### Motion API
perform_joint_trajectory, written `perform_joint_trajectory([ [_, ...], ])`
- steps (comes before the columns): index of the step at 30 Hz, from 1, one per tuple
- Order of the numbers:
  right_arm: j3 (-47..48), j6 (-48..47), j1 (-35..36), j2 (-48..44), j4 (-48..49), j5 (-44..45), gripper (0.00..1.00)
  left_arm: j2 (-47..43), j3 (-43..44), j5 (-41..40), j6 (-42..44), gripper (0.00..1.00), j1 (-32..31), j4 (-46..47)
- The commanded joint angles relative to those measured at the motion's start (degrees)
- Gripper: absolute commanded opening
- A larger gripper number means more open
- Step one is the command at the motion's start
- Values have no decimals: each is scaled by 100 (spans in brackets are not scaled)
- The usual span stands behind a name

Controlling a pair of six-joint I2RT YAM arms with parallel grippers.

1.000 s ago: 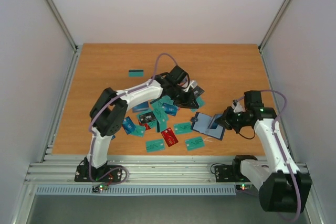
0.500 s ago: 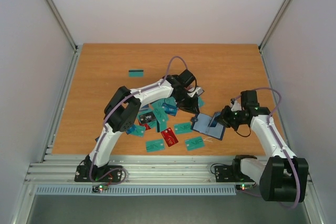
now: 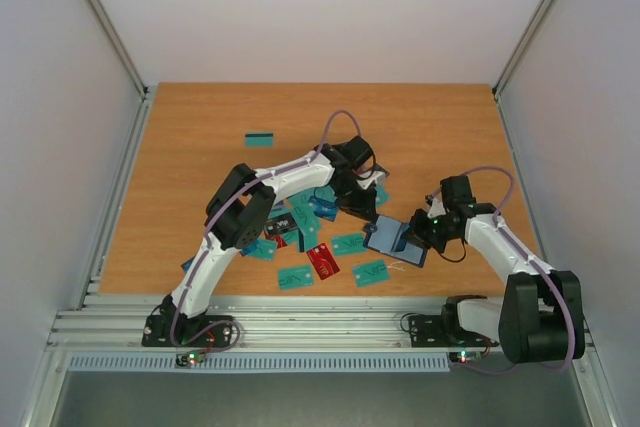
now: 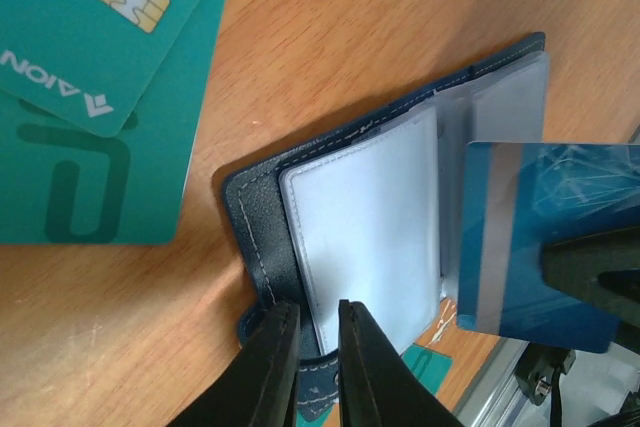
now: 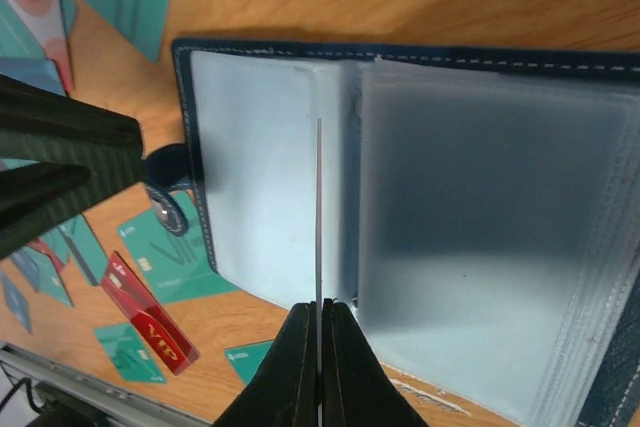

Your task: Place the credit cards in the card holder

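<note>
Finding: within the last second the left hand (image 4: 312, 322) came down beside the heap of credit cards (image 3: 300, 219) at the clasp edge of the card holder (image 5: 480, 247). The holder lay open, sleeves up, on the desk (image 3: 200, 157), just right of the heap. The left jaws stood almost pressed together with a narrow gap. Whether they nipped the cover could not be told.

The right hand (image 5: 318, 319) had advanced over the holder, pinching a blue card (image 4: 540, 237) edge-on above the sleeves by the fold. Judgement: the holder appeared to be steadied for insertion, and no card showed in the visible sleeves.

Clearances: the two hands worked close together across the holder. Teal cards (image 4: 90, 97) lay just beside its left edge. The desk's front rail (image 3: 300, 312) was near. Open desk lay beyond, toward the far wall.
</note>
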Motion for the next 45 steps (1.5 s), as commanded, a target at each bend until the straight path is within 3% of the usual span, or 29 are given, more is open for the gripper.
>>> perform_joint_trajectory([
  [1, -251, -86, 96, 42, 451, 81, 1, 205, 247, 18, 267, 13, 1, -190],
  [18, -353, -80, 101, -154, 525, 100, 1, 369, 296, -26, 370, 11, 8, -259],
  [45, -368, 11, 101, 414, 956, -240, 1, 460, 366, -30, 379, 10, 13, -343],
])
